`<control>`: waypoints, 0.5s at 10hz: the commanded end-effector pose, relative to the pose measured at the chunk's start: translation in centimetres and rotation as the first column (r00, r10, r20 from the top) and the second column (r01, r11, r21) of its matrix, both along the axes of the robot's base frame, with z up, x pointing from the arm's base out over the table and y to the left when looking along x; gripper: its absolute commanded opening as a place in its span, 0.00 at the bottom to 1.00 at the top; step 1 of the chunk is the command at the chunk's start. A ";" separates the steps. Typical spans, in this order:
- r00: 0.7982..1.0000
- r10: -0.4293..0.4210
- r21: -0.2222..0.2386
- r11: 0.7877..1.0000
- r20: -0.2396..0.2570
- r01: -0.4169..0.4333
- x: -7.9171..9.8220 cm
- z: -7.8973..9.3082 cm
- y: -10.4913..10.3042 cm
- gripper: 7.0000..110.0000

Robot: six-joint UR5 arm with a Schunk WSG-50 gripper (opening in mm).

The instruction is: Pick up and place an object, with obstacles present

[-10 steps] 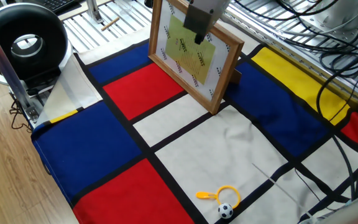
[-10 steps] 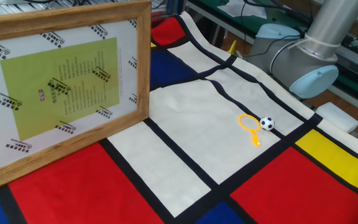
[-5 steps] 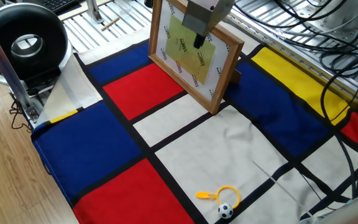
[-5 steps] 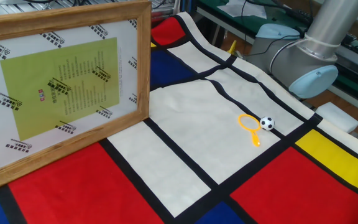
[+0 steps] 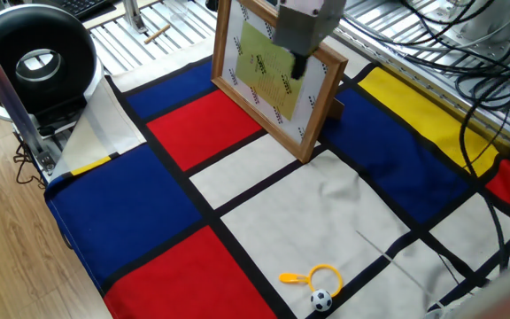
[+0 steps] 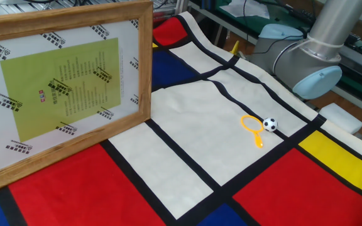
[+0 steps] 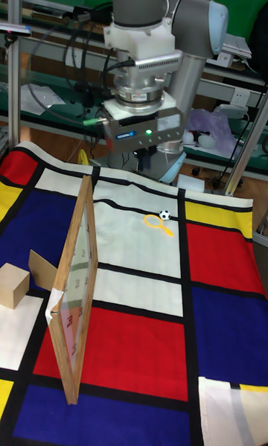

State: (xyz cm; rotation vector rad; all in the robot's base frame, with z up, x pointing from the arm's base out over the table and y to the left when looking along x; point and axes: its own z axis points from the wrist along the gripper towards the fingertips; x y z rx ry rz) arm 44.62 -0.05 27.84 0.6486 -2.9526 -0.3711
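Tall fixed view gives the clearest look at the wooden cube [image 7: 13, 285]: it sits at the left edge of the frame on the colour-block cloth [image 7: 216, 319], partly cropped by the border, on the far side of the picture frame [image 7: 77, 290] from the ring and ball. The picture frame stands on its long edge, nearly edge-on here, leaning slightly on a tan prop [image 7: 41, 267] behind it. Above, in the upper middle of the frame, the gripper [image 7: 141, 147] hangs over the cloth, but its fingers are lost against the dark arm base behind, so whether they are spread or closed cannot be told. In one fixed view the gripper [image 5: 297, 66] appears at the top centre, its body cut off by the upper border and overlapping the picture frame [image 5: 273, 71]; only one dark fingertip is visible against the glass, and the cube is hidden behind the gripper and frame, with just a sliver of the frame's tan prop showing past its right edge. A yellow plastic ring [image 5: 317, 276] and a toy football [image 5: 321, 300] lie just beside each other at the bottom of that view. The other fixed view shows the frame's face [image 6: 58, 81], its left part cropped, the ring [image 6: 252, 124] and football [image 6: 269, 124], and the arm's base [image 6: 307, 63] at upper right; neither gripper nor cube appears there.
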 end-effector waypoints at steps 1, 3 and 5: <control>0.984 0.164 -0.047 0.985 -0.062 -0.167 0.4 2.4 -8.1 0.00; 0.982 0.178 -0.109 0.977 -0.056 -0.183 1.5 1.2 -11.5 0.00; 0.973 0.225 -0.158 0.960 -0.046 -0.230 3.1 -0.4 -14.0 0.00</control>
